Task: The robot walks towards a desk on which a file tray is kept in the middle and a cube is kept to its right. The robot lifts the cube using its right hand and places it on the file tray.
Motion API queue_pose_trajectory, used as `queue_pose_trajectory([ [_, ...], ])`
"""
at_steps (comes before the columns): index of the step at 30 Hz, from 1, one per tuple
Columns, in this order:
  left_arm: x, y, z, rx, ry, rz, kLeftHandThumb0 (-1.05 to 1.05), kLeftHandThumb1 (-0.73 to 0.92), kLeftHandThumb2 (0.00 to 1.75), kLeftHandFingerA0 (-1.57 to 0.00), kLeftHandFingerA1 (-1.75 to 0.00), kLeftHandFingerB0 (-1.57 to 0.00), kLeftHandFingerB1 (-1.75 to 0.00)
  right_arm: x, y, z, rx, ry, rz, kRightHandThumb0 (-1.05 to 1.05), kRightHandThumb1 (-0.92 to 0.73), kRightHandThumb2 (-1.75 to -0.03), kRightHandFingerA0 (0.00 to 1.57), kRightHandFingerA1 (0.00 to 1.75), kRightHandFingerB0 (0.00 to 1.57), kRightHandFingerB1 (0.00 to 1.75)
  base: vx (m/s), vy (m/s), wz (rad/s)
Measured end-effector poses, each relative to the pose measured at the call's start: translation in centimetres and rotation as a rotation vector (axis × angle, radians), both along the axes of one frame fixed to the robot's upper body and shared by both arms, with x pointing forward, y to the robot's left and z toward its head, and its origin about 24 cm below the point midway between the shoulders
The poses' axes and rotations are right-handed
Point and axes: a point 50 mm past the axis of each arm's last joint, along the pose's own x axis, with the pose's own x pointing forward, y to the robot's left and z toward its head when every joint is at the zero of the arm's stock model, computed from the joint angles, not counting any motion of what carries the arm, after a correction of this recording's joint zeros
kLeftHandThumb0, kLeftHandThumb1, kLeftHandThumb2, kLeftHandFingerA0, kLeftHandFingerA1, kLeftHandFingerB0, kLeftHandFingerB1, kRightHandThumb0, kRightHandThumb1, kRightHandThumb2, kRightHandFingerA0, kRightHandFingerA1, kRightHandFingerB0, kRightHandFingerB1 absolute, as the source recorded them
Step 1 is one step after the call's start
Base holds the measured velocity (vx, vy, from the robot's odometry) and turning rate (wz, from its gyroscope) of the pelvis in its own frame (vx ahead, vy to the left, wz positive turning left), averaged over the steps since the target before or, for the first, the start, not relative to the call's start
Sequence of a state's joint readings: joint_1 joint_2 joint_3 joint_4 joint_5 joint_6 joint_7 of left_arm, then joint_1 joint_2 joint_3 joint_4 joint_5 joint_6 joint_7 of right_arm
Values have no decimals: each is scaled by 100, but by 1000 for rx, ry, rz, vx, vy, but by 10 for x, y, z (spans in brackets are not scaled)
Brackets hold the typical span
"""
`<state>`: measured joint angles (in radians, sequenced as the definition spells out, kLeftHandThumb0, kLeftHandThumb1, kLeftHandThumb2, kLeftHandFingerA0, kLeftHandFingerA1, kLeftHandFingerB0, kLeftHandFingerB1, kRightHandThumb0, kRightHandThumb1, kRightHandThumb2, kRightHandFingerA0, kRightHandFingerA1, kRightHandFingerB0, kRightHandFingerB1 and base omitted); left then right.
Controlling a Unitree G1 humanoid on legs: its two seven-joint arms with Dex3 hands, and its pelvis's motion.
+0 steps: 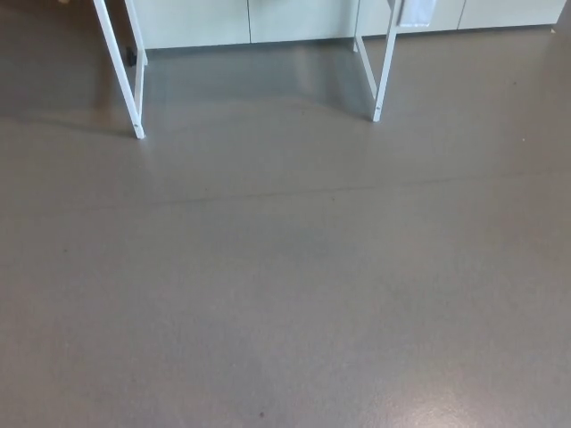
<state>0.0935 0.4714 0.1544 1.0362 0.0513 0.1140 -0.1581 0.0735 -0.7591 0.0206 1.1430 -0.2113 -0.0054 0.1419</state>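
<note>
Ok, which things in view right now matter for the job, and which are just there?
Job:
- white metal desk legs, probably from the desk being approached. Nothing else of the job shows.

Just there:
- smooth grey floor
- pale cabinet fronts along the back

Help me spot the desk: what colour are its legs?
White; the legs show at the top of the head view.

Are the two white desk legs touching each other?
Apart: the head view shows grey floor between the left desk leg and the right desk leg.
</note>
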Motion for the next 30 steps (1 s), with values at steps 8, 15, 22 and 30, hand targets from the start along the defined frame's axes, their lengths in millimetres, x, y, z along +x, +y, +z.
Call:
queue_pose_trajectory([
  [8,0,0,-1,-24,24,19,-63,47,117,-9,-65,0,-59,-3,2,-3,34,25,16,-84,-79,-64,9,43,0,23,192,61,5],
  [15,5,2,1,-31,20,26,-61,46,117,-8,-64,0,-58,-7,3,-6,53,5,-16,-82,-76,-63,11,40,0,23,175,285,-14],
  [22,7,7,6,-23,26,10,-60,47,117,-8,-65,0,-58,-14,4,-11,59,24,-12,-87,-77,-63,12,55,0,27,184,47,5],
  [30,7,8,6,-26,36,10,-62,48,118,-9,-65,0,-58,-17,8,-14,74,23,-1,-92,-83,-66,12,54,0,20,216,-215,19],
])
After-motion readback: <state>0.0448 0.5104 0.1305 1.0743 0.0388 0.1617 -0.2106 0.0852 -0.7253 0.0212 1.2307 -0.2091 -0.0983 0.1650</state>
